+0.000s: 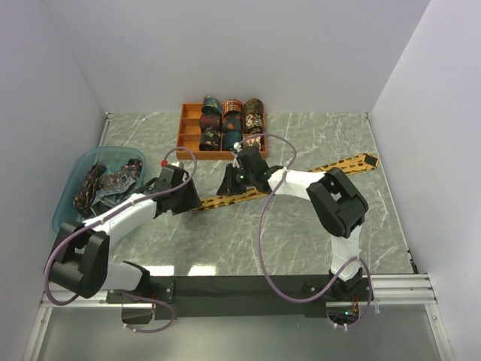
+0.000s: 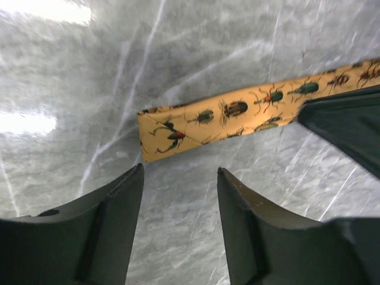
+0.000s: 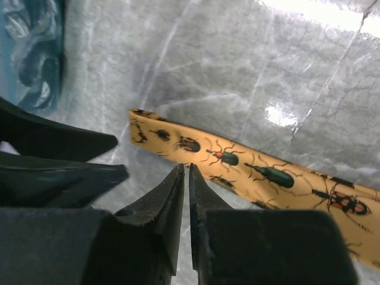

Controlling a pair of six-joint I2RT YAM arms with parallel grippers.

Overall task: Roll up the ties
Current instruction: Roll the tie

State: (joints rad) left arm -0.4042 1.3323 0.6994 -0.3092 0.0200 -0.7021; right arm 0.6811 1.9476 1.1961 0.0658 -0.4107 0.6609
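On the grey marble-patterned counter (image 1: 301,241), seen from the top external camera, the two arms reached inward from their bases at the near edge and converged near the centre. At the left edge stood a translucent blue basin (image 1: 63,207) that held a heap of loose ties (image 1: 109,184) in dark patterned fabrics. At the far side, against the back wall, an orange compartment tray (image 1: 190,124) contained several rolled ties (image 1: 233,124) set on end in its right-hand compartments.

A mustard-gold tie (image 1: 331,167) lay flat and unrolled on the counter, running diagonally from the right far side down toward the centre left; both wrist views showed its fabric (image 2: 237,116) (image 3: 249,172) printed with beetles in green, red and dark tones.

The left end effector (image 2: 179,175) hovered just short of the tie's near-left end, its fingers spread wide apart and with nothing between them. The right end effector (image 3: 186,172) was positioned just beside it, over the same end of the tie, its fingers drawn together to a thin slit with no fabric visible in the gap. Whether its tips touched the tie's edge could not be told. The two end effectors sat close together but apart.
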